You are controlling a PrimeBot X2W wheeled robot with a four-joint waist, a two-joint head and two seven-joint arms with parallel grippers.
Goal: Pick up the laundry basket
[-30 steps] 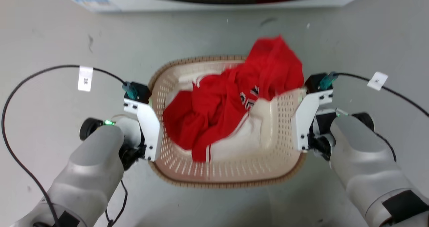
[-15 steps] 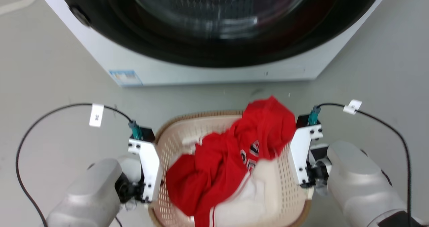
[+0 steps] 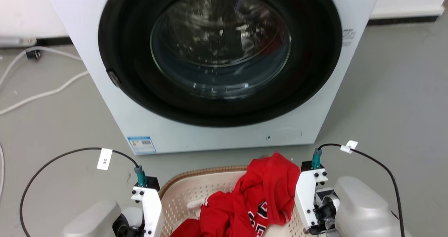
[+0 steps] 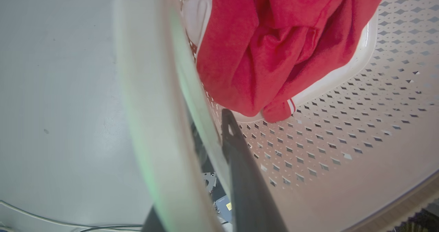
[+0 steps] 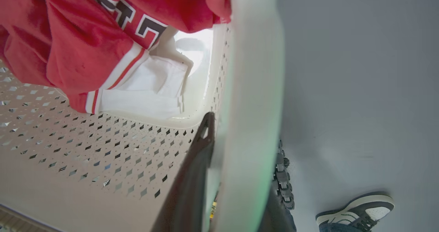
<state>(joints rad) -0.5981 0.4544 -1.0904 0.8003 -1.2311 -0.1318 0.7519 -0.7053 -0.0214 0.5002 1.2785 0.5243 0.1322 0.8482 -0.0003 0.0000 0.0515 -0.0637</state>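
Cream perforated basket (image 3: 196, 191) near-centre, on near side of washer (image 3: 217, 139), between both arms. Left jaws pinching left rim: one finger (image 4: 240, 163) inside, other outside. Right jaws same on right rim, inside finger (image 5: 197, 163) against the perforated wall. Red shirt (image 3: 269, 188) heaped high, riding over far-right rim beside right jaws; white cloth (image 5: 147, 88) beneath. Basket clear of floor (image 3: 385, 90). Risks: rim pinch slipping or plastic flexing if arms lift unevenly; tilt dumping shirt over far rim; shoe (image 5: 356, 209) close on right, collision if basket swung that way. Level, synced lift advised.
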